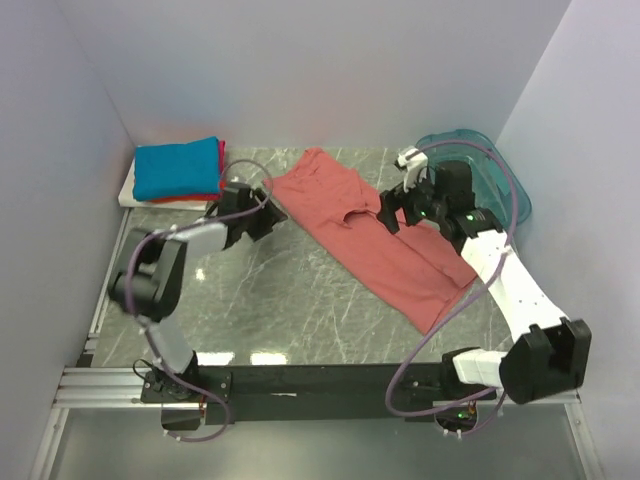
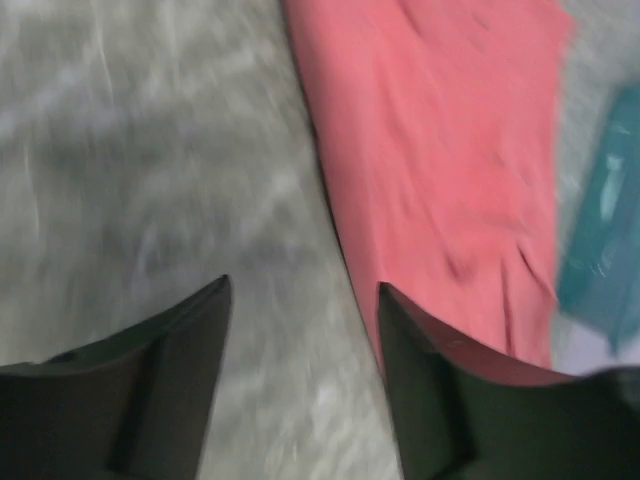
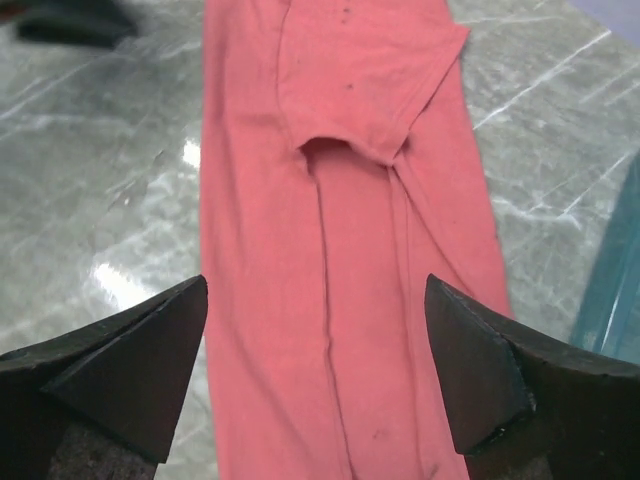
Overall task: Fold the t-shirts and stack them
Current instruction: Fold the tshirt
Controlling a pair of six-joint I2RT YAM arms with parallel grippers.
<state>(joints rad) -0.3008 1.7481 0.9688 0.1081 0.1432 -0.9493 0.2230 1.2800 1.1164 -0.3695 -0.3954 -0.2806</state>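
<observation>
We count 4 t-shirts, 1 teal bin (image 1: 512, 190), 2 grippers. Salmon-pink t-shirt (image 1: 390, 260) is folded into 1 long strip, lying diagonally across frame centre. Blue t-shirt (image 1: 178, 168) sits on red t-shirt (image 1: 192, 197) on white t-shirt (image 1: 130, 190), upper left. Left gripper (image 2: 305, 288): jaws apart at the pink edge, empty. Right gripper (image 3: 316, 285): spread wide above it, empty.
</observation>
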